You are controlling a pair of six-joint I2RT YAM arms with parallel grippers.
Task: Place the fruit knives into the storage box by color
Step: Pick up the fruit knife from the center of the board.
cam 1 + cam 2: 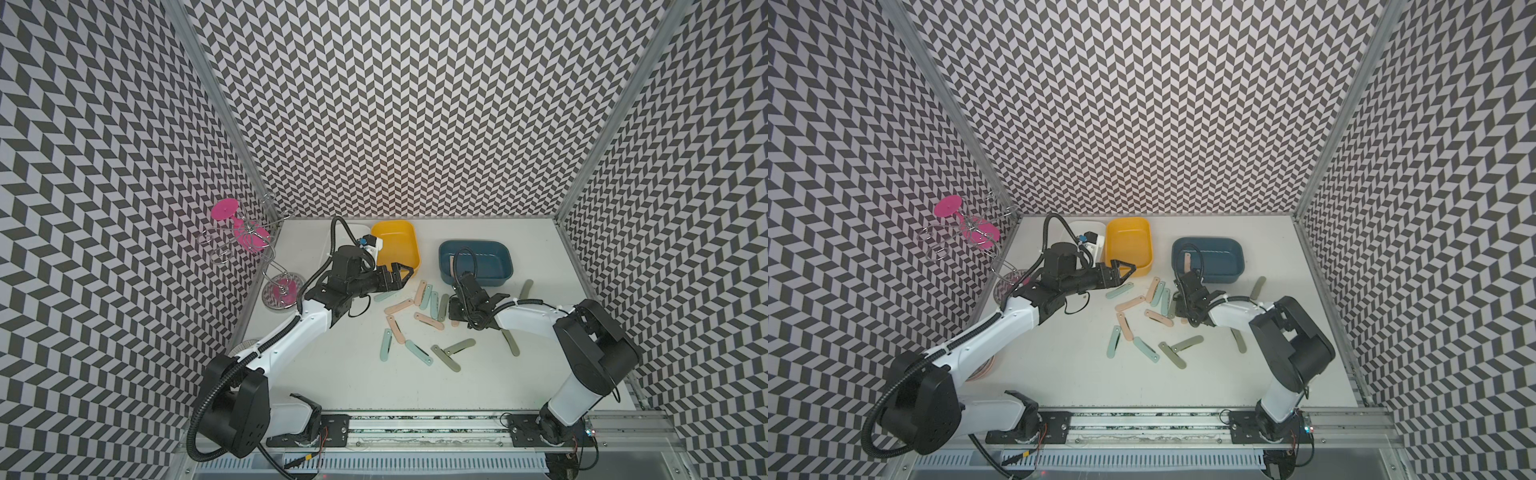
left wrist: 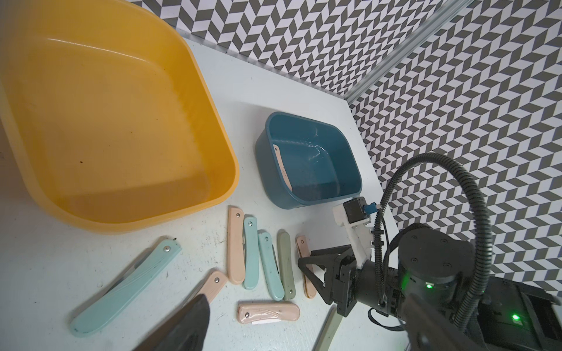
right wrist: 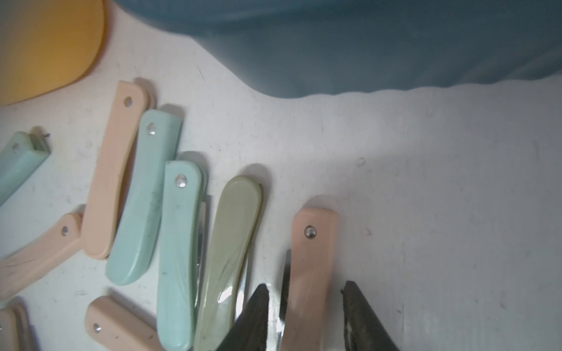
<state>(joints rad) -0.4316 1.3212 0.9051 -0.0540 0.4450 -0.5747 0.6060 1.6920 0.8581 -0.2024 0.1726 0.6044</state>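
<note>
Several fruit knives [image 1: 415, 328] in peach, mint and grey-green lie scattered on the white table in front of a yellow storage box [image 1: 392, 224] and a blue one [image 1: 473, 243]. One peach knife [image 2: 281, 165] rests inside the blue box against its wall. My right gripper [image 3: 304, 291] is down at the table with its fingers astride another peach knife [image 3: 310, 267]; a narrow gap shows on each side. A grey-green knife [image 3: 231, 243] lies just beside it. My left gripper [image 1: 401, 276] hovers open and empty by the yellow box's front edge, above a mint knife [image 2: 127, 276].
A white box [image 1: 1084, 230] sits behind the left arm, next to the yellow one. A wire rack with a pink glass [image 1: 245, 232] stands at the far left wall. Two grey-green knives [image 1: 525, 289] [image 1: 510, 343] lie apart near the right arm.
</note>
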